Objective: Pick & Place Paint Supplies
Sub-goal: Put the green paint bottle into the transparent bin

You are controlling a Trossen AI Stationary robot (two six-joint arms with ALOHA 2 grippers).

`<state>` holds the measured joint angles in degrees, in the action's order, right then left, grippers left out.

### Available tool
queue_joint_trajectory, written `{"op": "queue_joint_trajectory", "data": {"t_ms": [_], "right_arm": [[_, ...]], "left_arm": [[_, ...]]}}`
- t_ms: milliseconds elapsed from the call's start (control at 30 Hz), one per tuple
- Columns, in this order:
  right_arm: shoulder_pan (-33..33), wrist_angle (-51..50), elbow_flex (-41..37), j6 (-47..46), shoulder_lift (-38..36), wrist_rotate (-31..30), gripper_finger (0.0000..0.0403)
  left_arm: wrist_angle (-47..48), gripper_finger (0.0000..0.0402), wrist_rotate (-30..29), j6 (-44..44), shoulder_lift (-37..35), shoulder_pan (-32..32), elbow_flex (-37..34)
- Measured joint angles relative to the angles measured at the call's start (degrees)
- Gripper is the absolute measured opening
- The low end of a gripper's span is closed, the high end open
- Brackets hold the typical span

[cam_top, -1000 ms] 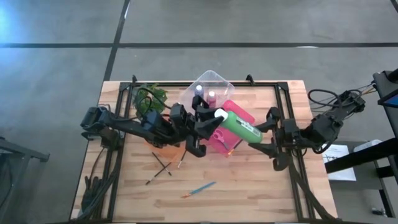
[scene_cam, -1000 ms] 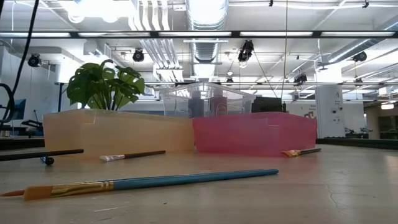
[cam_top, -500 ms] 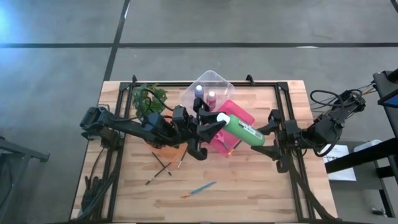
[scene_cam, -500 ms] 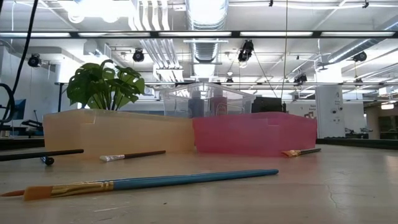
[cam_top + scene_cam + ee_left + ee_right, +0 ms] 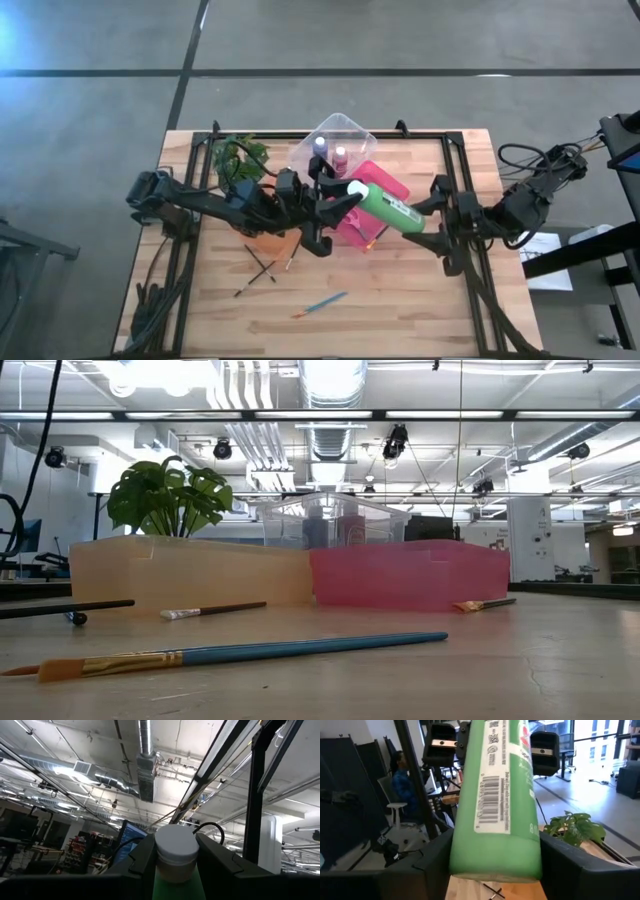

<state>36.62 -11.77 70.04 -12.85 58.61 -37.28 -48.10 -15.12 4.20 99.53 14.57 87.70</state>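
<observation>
Green paint bottle (image 5: 386, 207) between both grippers' jaws

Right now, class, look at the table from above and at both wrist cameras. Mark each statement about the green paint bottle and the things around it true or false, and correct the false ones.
1. The green paint bottle is held between both arms. True: the left gripper has its fingers at the white cap, the right gripper at the bottle's base.
2. The bottle lies flat on the wood. False: it is held up above the pink tray.
3. A blue-handled paintbrush lies loose on the table. True.
4. The clear tray holds nothing. False: two small bottles stand in it.
5. The plant stands on the right arm's side. False: it is on the left arm's side.
</observation>
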Motion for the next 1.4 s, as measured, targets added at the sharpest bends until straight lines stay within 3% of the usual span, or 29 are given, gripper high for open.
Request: {"op": "queue_joint_trajectory", "data": {"t_ms": [367, 500, 767, 1033, 1200, 1400], "right_arm": [[-0.15, 0.43, 0.22, -0.27, -0.28, -0.57, 0.0365], [-0.2, 0.4, 0.22, -0.28, -0.94, -0.59, 0.0371], [-0.13, 0.16, 0.12, -0.29, -2.14, -0.44, 0.0371], [-0.11, 0.01, 0.07, -0.59, -2.34, -0.39, 0.0372], [-0.11, 0.02, 0.07, -1.78, -2.34, -0.18, 0.0372], [-0.11, 0.09, 0.02, -2.87, -2.29, -0.18, 0.0372]], "left_arm": [[4.67, 0.0116, 0.32, -0.08, -0.34, 0.02, -0.12], [9.45, 0.0116, -0.79, -1.5, -0.75, 0.02, -0.11], [26.87, 0.0116, -9.03, -8.24, -5.02, -0.73, -0.02], [41.65, 0.0116, -22.95, -14.18, -5.55, -5.23, -0.44], [36.09, 0.0116, -23.54, -13.06, -7.62, -9.22, -8.78], [19.35, 0.0116, -24.81, -11.48, -13.54, -12.8, -24.96]]}}
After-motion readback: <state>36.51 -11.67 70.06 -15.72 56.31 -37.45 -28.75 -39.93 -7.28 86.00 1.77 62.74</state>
